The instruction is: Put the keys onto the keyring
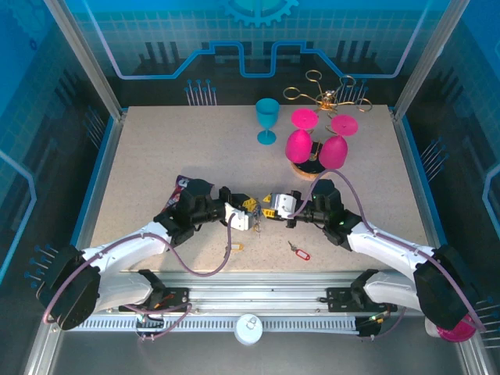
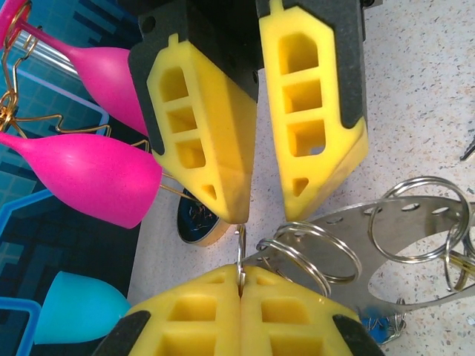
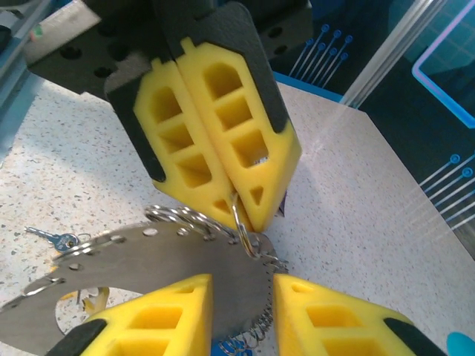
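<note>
Centrally over the worktop (image 1: pixel 156 156), left claw (image 3: pixel 239 216) pinches shut on a split ring (image 3: pixel 241 236) of the keyring (image 3: pixel 148 259), a silver crescent plate, long axis crosswise to the facing claws. Right claw (image 2: pixel 267 215) faces it from just short, fingers apart.

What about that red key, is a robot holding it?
No, the red key lies loose on the table, apart from the left end effector and the right end effector.
</note>
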Available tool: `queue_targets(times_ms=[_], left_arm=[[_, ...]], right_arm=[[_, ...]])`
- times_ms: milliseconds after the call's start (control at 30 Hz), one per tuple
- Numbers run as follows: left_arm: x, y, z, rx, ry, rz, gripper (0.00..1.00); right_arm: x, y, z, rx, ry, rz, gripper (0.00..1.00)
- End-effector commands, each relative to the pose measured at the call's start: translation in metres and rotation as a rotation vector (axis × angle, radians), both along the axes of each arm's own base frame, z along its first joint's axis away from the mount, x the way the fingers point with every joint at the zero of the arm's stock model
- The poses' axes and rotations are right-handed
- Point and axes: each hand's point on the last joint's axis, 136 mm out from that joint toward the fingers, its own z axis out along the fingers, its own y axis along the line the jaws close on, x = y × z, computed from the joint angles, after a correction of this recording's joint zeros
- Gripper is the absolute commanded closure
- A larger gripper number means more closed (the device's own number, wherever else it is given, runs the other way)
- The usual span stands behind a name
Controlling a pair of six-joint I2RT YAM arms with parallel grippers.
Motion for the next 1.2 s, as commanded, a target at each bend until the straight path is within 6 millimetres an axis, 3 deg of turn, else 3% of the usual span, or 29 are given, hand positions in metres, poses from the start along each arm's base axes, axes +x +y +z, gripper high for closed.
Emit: queue_targets(times_ms=[0,633,1167], left_arm=[[-0.006,-0.003,0.016,-0.043,-0.003,-0.038,1.0],[-0.008,-0.004,0.015,-0.048,0.019,-0.05,1.0],[-0.008,-0.006,0.02,-0.071,0.02,-0.052,1.0]], right_arm=[[-0.002,0.012,0.023,0.036,-0.083,0.055,0.74],[-0.003,0.024,0.021,0.005,-0.119,0.091,0.8],[-0.001,0.026,0.012,-0.05,-0.146,0.089,1.0]])
